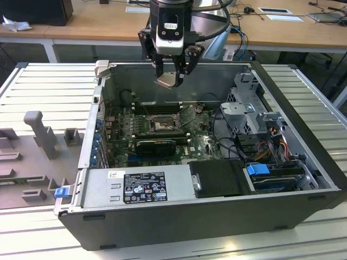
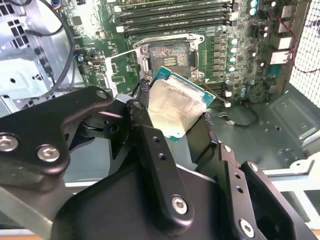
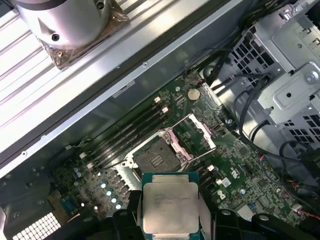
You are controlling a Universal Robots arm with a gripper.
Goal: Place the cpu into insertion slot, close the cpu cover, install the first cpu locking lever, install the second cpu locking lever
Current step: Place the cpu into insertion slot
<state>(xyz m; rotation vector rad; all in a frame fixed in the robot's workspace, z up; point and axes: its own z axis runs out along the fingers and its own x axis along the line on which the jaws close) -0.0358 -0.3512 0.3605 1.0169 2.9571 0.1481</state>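
We see the black two-fingered gripper (image 1: 172, 75) pinched in on the small flat square silver-grey cpu (image 1: 167, 81). Its fingers (image 2: 141, 114) are narrowed to just the chip's width and press two opposite edges. The chip hangs tilted between them, in the air above the big dark grey open computer case (image 1: 190, 227), about level with its rim.

Inside that case, well below the fingers, lies the green circuit board (image 1: 201, 143), and on it the small square dark-framed insertion slot (image 3: 156, 157) shows its pin field bare. Just beside the slot we catch the thin silver cpu cover frame (image 3: 194, 131), swung up off the socket with its cut-out centre showing the board through it.

On the slot's other side run the long black memory slots (image 3: 125, 137), close to its frame. Off to one side of the fingers, the perforated silver metal drive cage (image 3: 290, 75) and loose black cables (image 3: 247, 117) crowd the board's edge. Between the fingertips and the slot there is open air.
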